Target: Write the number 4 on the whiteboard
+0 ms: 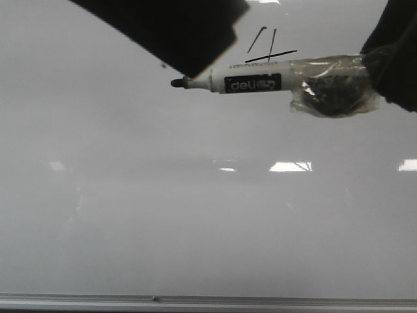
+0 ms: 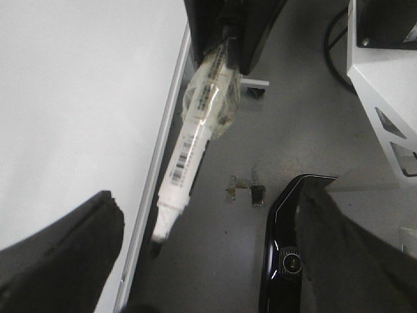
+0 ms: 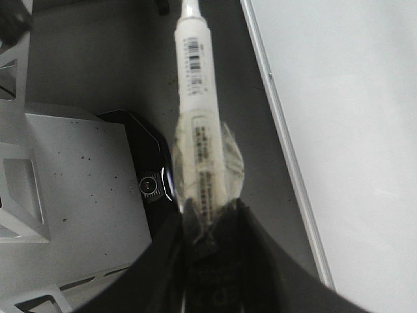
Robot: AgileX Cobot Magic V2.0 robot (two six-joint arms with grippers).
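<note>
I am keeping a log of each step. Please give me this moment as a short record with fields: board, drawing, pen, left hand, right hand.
board: whiteboard, glossy, rail along near edge
drawing: number 4, three thin black strokes, lower part hidden behind the pen
pen: marker, uncapped, taped at its rear, tip off the board
left hand: left hand, open, empty
right hand: right hand, shut on marker

Count, all views: one whiteboard [image 1: 195, 228]; one drawn number 4 [image 1: 268, 47], made of three strokes; one white deli marker [image 1: 254, 82], tape-wrapped at its rear; two grippers: left gripper [image 2: 215, 261], right gripper [image 3: 212, 225]. Four bright glare patches on the board.
</note>
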